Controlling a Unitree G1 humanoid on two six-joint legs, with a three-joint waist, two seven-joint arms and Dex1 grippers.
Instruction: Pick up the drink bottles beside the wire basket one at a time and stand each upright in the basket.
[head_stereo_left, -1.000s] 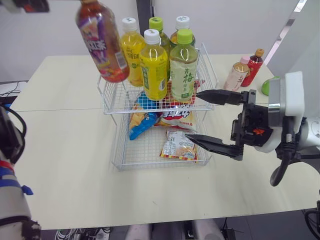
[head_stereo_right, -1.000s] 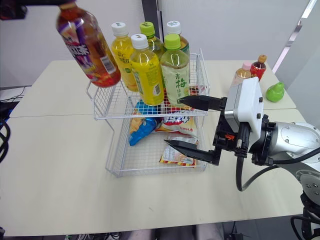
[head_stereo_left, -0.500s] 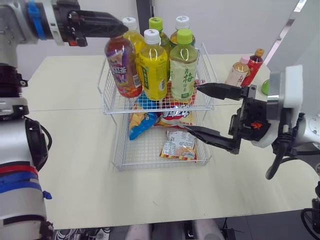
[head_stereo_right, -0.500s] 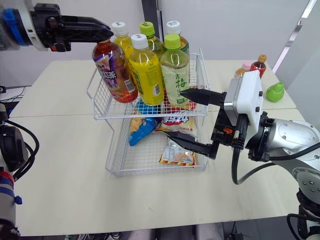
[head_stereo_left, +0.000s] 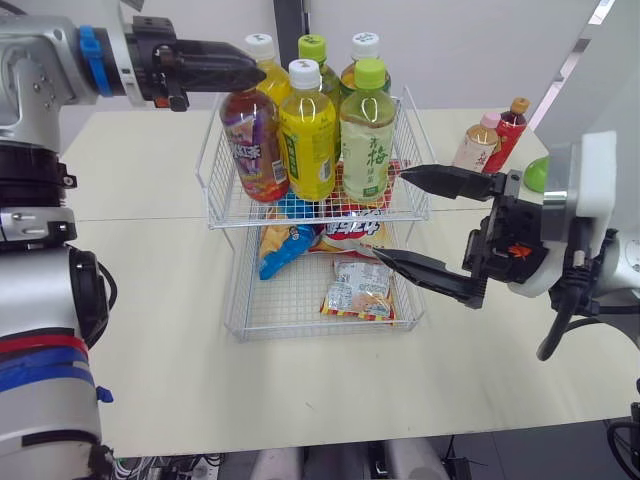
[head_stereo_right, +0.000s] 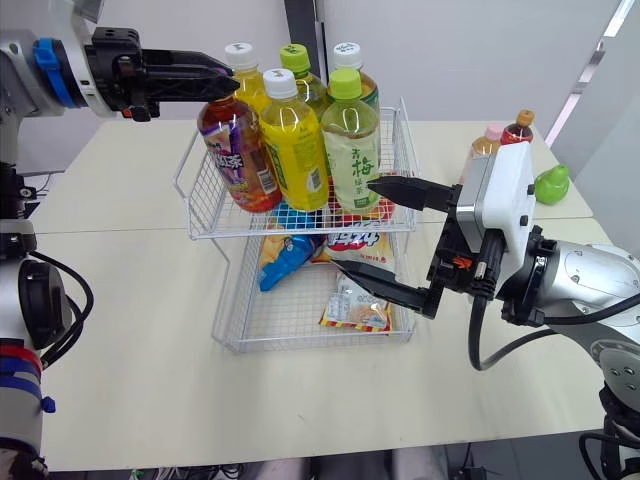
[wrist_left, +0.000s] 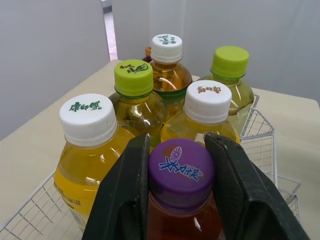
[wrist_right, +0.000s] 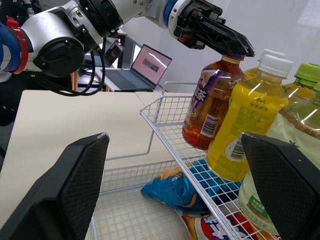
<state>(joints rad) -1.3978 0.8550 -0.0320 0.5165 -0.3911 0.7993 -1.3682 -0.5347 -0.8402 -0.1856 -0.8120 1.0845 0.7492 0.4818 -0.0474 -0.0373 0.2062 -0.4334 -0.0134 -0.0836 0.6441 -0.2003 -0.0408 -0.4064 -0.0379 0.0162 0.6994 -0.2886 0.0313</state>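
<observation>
Left gripper (head_stereo_left: 245, 73) grips brown bottle (head_stereo_left: 255, 145) inside wire basket (head_stereo_left: 330, 211)

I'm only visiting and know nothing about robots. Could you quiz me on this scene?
1. True or false: the left gripper is shut on the purple-capped bottle.
2. How many bottles stand on the table outside the basket? A) none B) two C) five
3. Fill in: the right gripper is ____ (open or shut).
Key: 1 true; 2 B; 3 open.
</observation>
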